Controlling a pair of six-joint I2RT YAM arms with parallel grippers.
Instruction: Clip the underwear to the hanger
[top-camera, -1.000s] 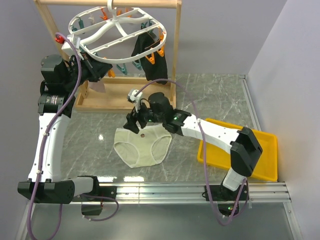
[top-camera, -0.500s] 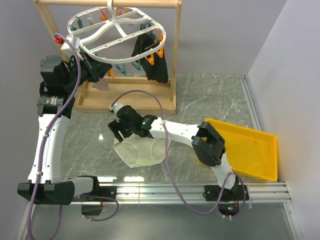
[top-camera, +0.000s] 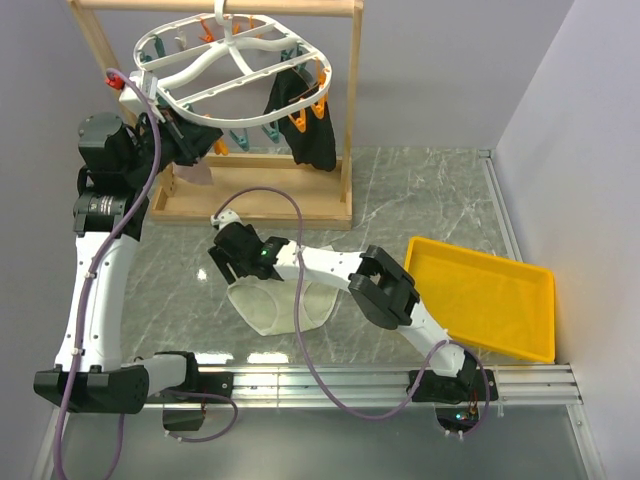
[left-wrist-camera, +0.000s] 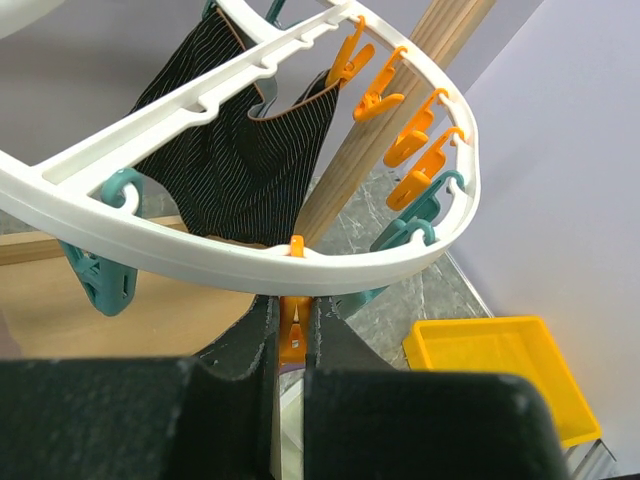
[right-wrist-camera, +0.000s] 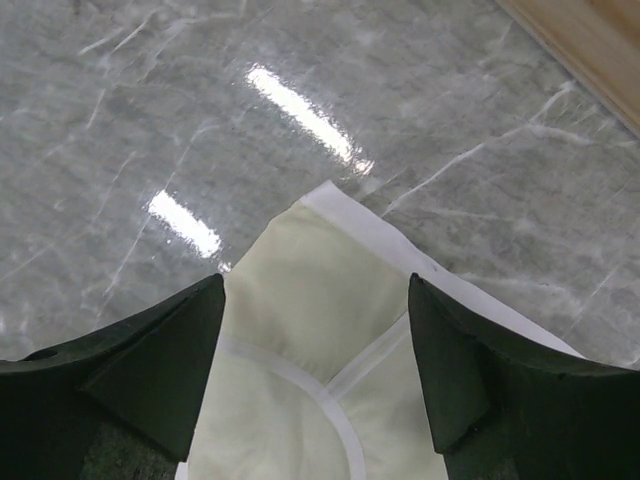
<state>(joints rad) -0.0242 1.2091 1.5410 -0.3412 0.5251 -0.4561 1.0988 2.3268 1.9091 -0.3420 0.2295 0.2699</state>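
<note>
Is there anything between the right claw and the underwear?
No, nothing. The right wrist view shows the open right claw directly over a corner of the underwear, one finger each side, with grey marble table and an edge of the wooden stand beyond.

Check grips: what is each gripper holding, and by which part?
The left gripper is shut on an orange clip, gripped just below the hanger rim. The right gripper is open above a corner of the underwear, holding nothing.
</note>
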